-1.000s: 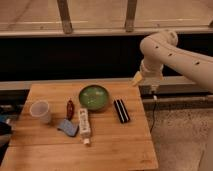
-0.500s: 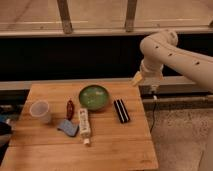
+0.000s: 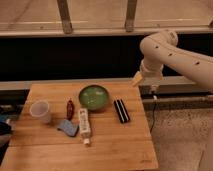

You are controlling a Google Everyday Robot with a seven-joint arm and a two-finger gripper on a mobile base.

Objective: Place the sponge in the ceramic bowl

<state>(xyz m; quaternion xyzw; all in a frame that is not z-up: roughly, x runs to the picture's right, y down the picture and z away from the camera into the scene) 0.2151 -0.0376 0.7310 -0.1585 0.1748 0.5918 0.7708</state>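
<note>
On the wooden table [image 3: 115, 150], one translucent cup [image 3: 41, 111] is seen at the left, followed by one small red item [image 3: 70, 108]. One sponge [image 3: 67, 127] is laid flat in front of these, its long axis slanted from back-left to front-right, just beside one white tube [image 3: 84, 125] pointed toward the front edge. One ceramic bowl [image 3: 93, 97] is set behind the tube, well apart from the sponge. One black bar [image 3: 121, 110] is placed right of the bowl. The gripper [image 3: 153, 90] is held beyond the table's back-right corner; its state cannot be told.
</note>
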